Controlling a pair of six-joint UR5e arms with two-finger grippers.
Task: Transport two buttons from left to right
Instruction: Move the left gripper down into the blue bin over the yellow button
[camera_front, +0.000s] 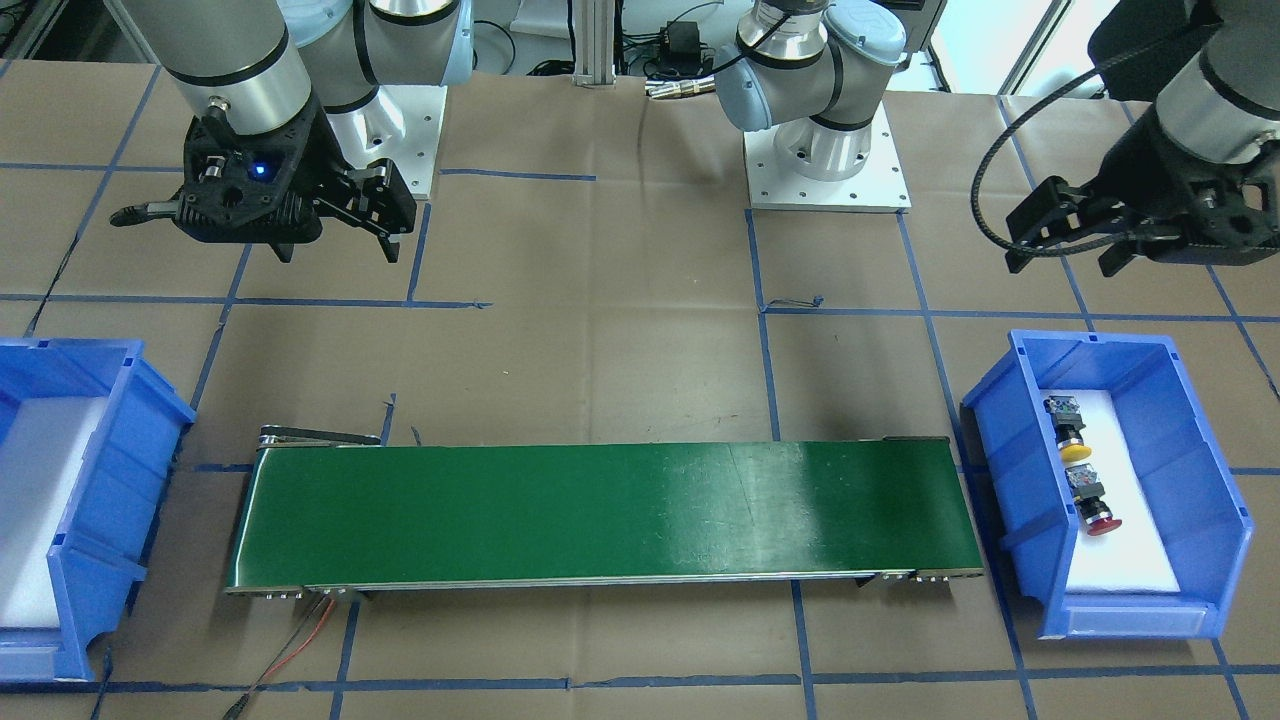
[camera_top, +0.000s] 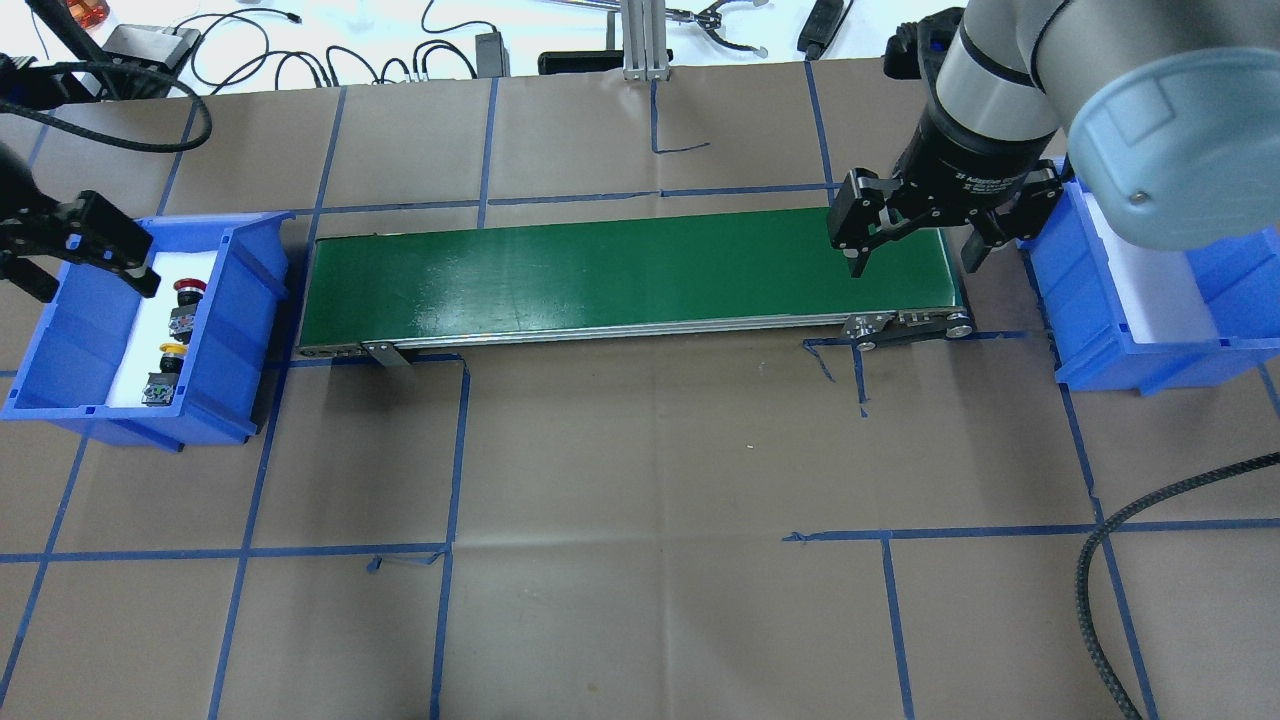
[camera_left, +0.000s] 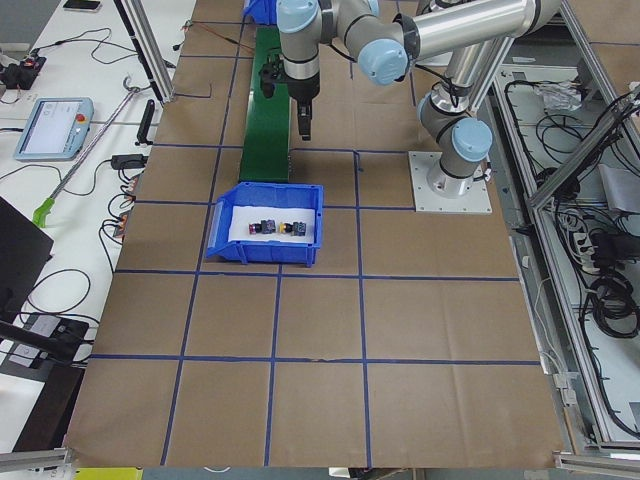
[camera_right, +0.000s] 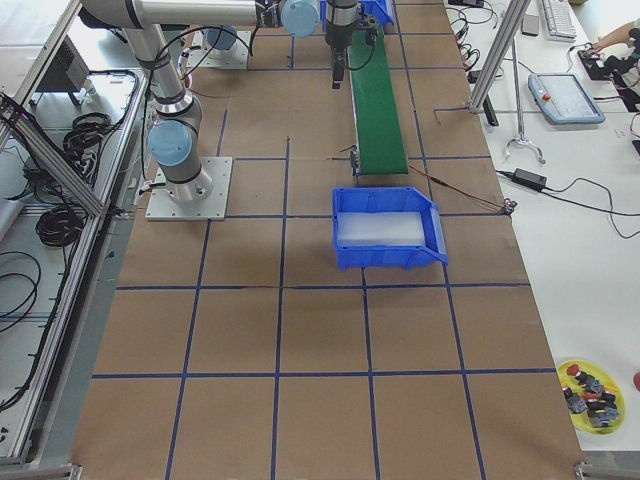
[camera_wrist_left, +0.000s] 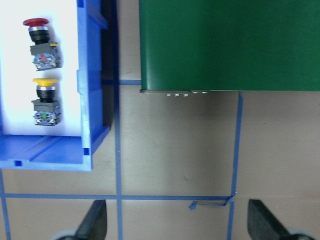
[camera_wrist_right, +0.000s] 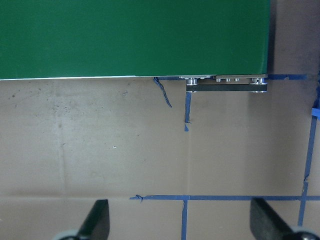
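Left gripper (camera_wrist_left: 180, 223), jaws spread and empty, hangs beside the left bin (camera_wrist_left: 92, 100), where the yellow button (camera_wrist_left: 44, 100) and red button (camera_wrist_left: 41, 42) lie together. Right gripper (camera_top: 915, 255), also released, hovers over the green belt (camera_top: 600, 270). Best now, I think: centre above one button, jaws across its body, descend straight.

Silver-tubed arms (camera_front: 235, 50) carry pale-blue joint caps (camera_top: 1165, 130) and black braided cables (camera_top: 1084, 580).

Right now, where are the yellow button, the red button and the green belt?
yellow button (camera_wrist_left: 45, 102): left wrist view, on its black body.
red button (camera_wrist_left: 44, 49): left wrist view, on its black body.
green belt (camera_front: 600, 510): front-facing view, middle of its top.
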